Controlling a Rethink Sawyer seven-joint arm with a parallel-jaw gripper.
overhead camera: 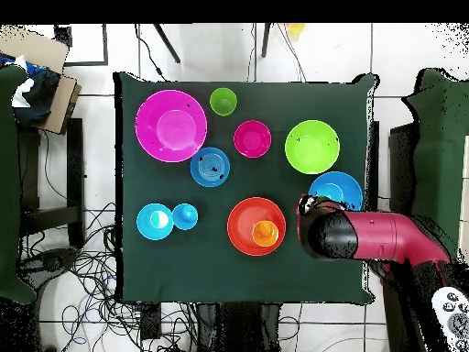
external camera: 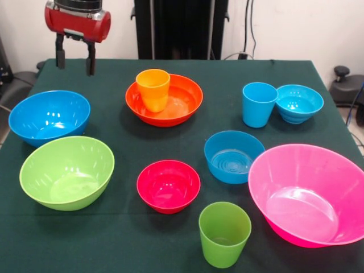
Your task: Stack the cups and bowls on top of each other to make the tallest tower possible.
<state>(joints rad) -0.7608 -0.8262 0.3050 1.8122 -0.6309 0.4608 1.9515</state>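
My gripper point(external camera: 75, 61) hangs open and empty above the table's far left corner, behind the large blue bowl point(external camera: 49, 116). The orange cup point(external camera: 152, 89) stands upright inside the wide orange bowl point(external camera: 185, 99). The light blue cup point(external camera: 259, 104) stands beside the small turquoise bowl point(external camera: 298, 103), touching or nearly so. The medium blue bowl point(external camera: 233, 156), small red bowl point(external camera: 168, 186), lime green bowl point(external camera: 67, 172) and large pink bowl point(external camera: 310, 193) sit apart, all upright. The green cup point(external camera: 224, 233) stands at the near edge.
In the overhead view the red arm point(overhead camera: 376, 236) reaches in from the right, beside the orange bowl point(overhead camera: 240, 220) and partly over the large blue bowl point(overhead camera: 341, 188). Cables and boxes lie on the floor round the green table point(overhead camera: 211, 266).
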